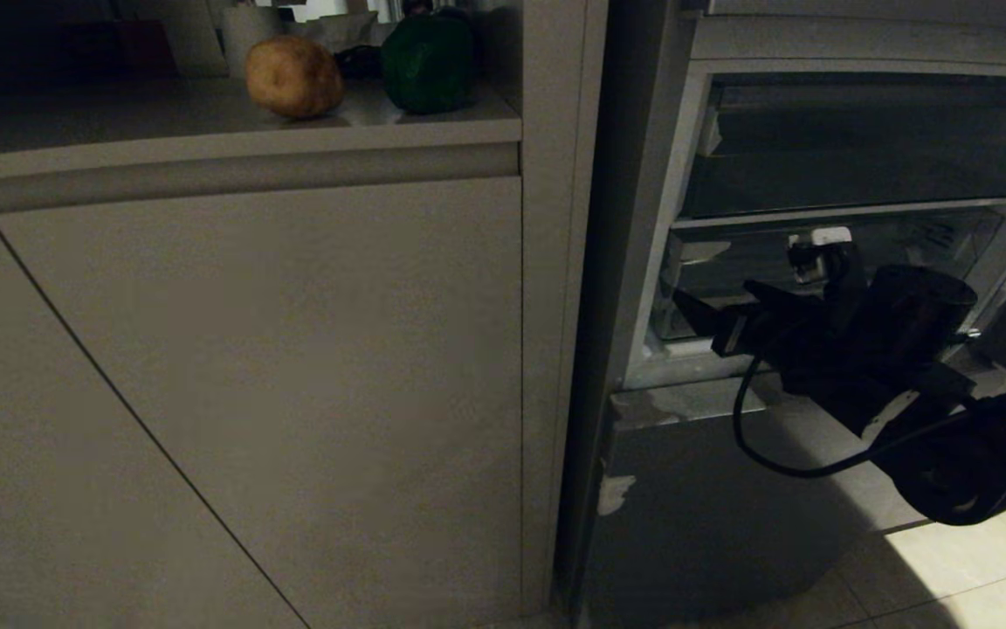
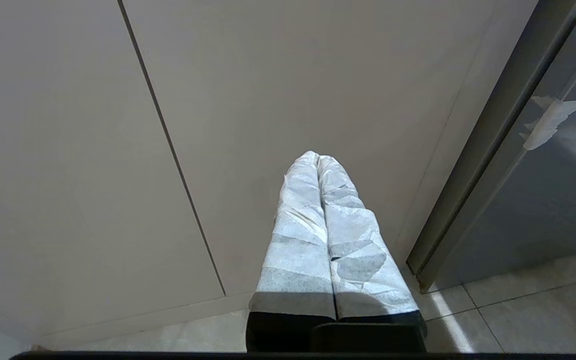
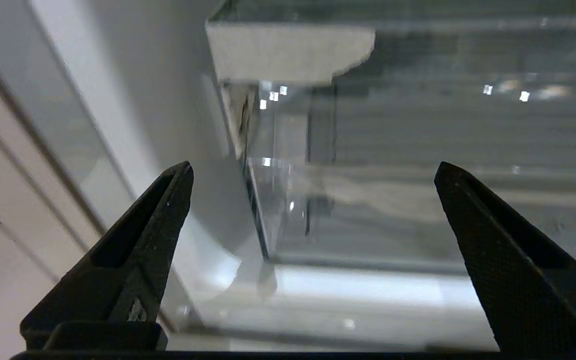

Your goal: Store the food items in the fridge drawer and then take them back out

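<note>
Right gripper [image 1: 702, 321], jaws wide apart, faces the drawer [image 1: 817, 271]; potato [image 1: 294, 76] and pepper [image 1: 429, 61] sit far left on the counter [image 1: 162, 122].

No readable text, no labels or brands (tape scraps blank)

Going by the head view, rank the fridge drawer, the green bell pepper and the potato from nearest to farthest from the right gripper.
1. Fridge drawer: right in front of the open right gripper, inside the fridge.
2. Green bell pepper: on the counter, up and to the left.
3. Potato: on the counter, further left still.
</note>
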Motion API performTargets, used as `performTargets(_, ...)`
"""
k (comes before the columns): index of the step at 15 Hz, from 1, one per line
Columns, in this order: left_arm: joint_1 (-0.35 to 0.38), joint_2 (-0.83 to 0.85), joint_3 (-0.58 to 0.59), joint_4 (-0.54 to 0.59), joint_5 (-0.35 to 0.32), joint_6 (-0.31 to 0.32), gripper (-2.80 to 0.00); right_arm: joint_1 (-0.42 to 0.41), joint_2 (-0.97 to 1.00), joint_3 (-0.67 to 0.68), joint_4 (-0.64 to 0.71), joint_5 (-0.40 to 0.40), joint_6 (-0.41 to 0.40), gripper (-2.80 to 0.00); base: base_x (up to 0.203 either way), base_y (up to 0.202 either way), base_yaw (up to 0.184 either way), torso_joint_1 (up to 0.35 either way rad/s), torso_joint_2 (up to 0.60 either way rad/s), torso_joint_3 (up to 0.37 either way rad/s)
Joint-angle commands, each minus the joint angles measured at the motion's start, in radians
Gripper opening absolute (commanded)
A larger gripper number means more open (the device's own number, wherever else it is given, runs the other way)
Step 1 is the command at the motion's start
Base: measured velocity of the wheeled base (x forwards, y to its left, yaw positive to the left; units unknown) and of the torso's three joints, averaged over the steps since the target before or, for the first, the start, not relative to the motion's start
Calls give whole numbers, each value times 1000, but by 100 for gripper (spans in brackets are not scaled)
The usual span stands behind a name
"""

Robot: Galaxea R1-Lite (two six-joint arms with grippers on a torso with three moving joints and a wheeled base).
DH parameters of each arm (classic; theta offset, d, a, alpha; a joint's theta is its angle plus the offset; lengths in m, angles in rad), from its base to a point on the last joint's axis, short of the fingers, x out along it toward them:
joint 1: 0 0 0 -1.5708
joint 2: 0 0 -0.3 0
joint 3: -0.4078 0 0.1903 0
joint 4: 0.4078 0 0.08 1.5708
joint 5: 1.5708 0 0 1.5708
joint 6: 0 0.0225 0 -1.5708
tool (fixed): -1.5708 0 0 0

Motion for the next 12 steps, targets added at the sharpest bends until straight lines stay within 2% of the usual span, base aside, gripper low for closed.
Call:
performTargets(1, 0, 2, 0, 0, -1, 0, -280, 8, 20, -29, -7, -8, -1, 0, 0, 0, 0, 0, 0, 0)
performTargets(3, 0, 2, 0, 0, -1, 0, -280, 20, 26, -42, -6, -13, -1, 0, 0, 0, 0, 0, 0, 0)
performTargets(8, 0, 2, 0, 0, -1, 0, -280, 26, 57, -90, -7, -105, -3, 0, 0, 0, 0, 0, 0, 0)
performTargets(12, 0, 2, 0, 0, 1, 0, -280, 26, 58, -94, -7, -137, -14, 0, 0, 0, 0, 0, 0, 0)
